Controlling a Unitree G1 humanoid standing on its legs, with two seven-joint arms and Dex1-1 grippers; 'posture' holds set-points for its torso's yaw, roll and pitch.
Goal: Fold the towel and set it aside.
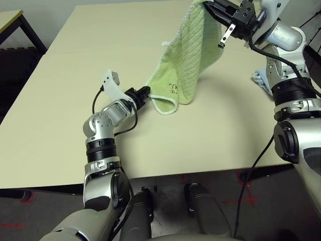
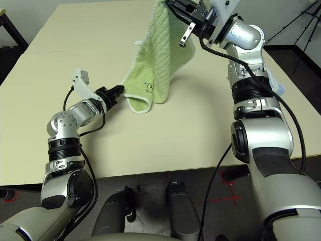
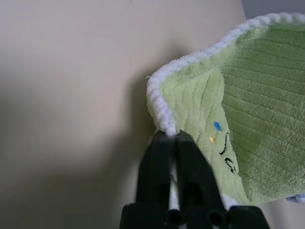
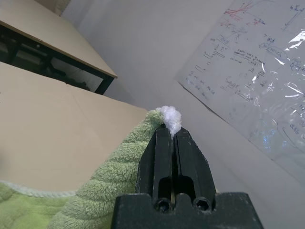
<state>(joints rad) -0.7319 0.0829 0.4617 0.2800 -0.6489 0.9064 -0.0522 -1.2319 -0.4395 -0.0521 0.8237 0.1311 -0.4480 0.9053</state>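
Green towel (image 1: 189,60) hangs stretched between our hands: right hand (image 1: 210,9) pinches its top corner high, left hand (image 1: 145,92) clamps the lower edge at the table (image 1: 60,100).

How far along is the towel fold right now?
Done: both claws have a grip. The left claw is shut on a low corner of the towel at the table; the right claw is shut on a corner held high above it. In hand: the towel hangs stretched between them, its lower edge curled on the table. Left: laying the fold flat, then setting it aside, perhaps near the light blue cloth.
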